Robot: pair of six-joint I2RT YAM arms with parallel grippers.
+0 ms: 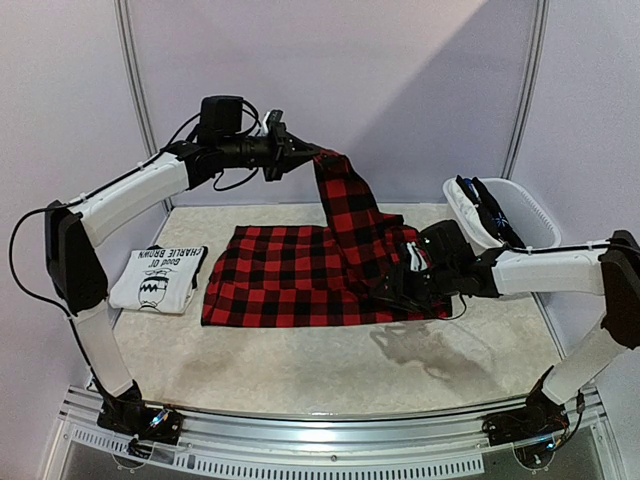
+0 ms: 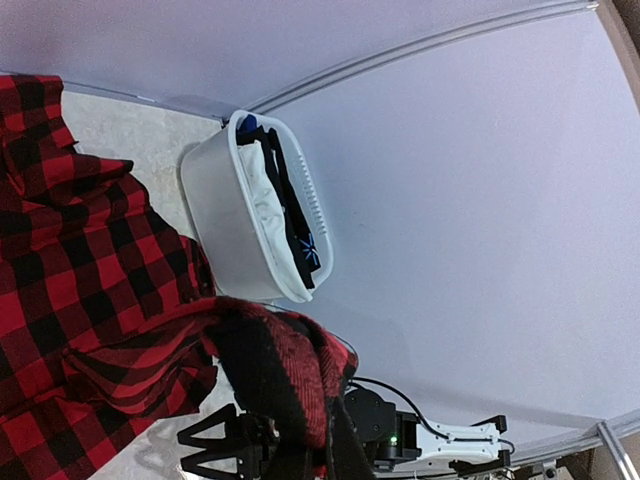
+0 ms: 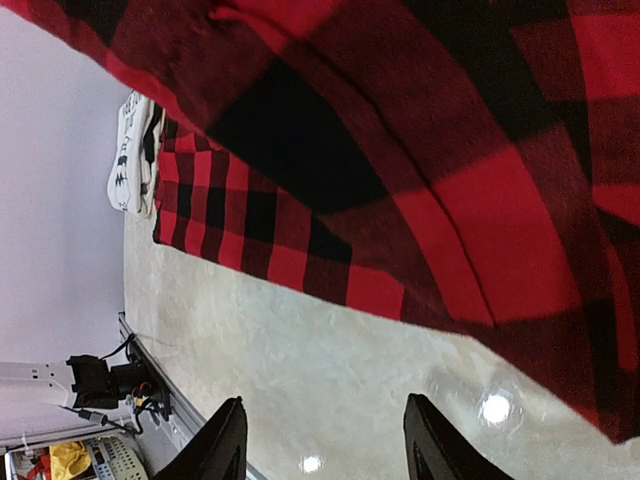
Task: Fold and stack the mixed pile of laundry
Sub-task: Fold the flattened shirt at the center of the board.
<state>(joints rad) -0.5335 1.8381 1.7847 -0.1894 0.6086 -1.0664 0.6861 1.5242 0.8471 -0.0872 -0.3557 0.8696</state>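
Observation:
A red-black plaid garment (image 1: 285, 275) lies spread across the middle of the table. My left gripper (image 1: 303, 154) is shut on one of its corners and holds it high above the back of the table, so a strip of plaid (image 2: 270, 370) hangs down from the jaws. My right gripper (image 1: 397, 293) hovers low at the garment's right edge. Its fingers (image 3: 226, 440) are open over bare table, with the plaid cloth (image 3: 420, 150) just beyond the tips and nothing between them. A folded white T-shirt with black print (image 1: 160, 278) lies to the left of the plaid.
A white plastic tub (image 1: 455, 205) at the back right holds dark and blue garments (image 1: 492, 212), and it also shows in the left wrist view (image 2: 225, 220). Walls close the back and sides. A metal rail (image 1: 330, 430) runs along the near edge.

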